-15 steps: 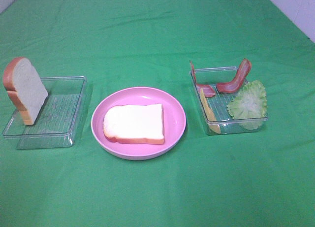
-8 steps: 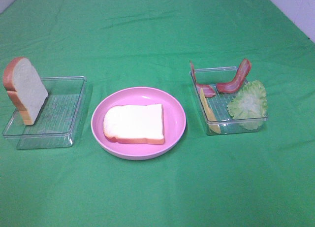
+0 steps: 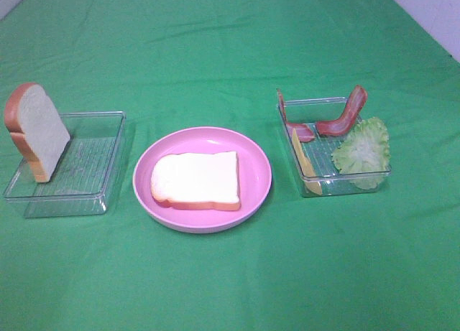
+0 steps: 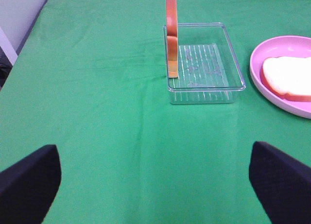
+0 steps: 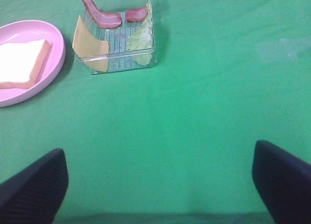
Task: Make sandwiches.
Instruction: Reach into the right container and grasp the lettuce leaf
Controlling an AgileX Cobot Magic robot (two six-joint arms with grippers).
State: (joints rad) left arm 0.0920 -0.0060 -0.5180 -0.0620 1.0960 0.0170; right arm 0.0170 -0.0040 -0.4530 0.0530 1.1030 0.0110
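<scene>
1. The sandwich is barely begun: one bread slice (image 3: 195, 180) lies flat in the middle of the pink plate (image 3: 255, 159), with nothing on top of it
2. The second bread slice (image 3: 36, 132) stands on edge, leaning at the outer side of the clear left tray (image 3: 93, 155), well apart from the plate; it looks like a light, fairly stiff toy, so pinching across its two flat faces near the raised crusted top seems the sure hold
3. The fillings sit in the right tray (image 3: 345, 182), just beside the plate: the cheese (image 3: 303, 159) leans on the wall nearest the plate, the bacon strips (image 3: 343, 114) curl up at the back, and the lettuce (image 3: 363, 150) hangs over the outer front corner
4. The cheese is thin and smooth, so it probably slips; its raised free edge is the place to grip. The bacon seems rigid, and its upturned end offers a handle. The lettuce looks soft and floppy; take it at the ruffled edge that overhangs the rim
5. Both trays look light and may slide on the green cloth (image 3: 230, 288) if nudged
6. The left claw (image 4: 155, 185) and the right claw (image 5: 160, 185) both hang over bare cloth with jaws spread wide and holding nothing, each short of its tray
</scene>
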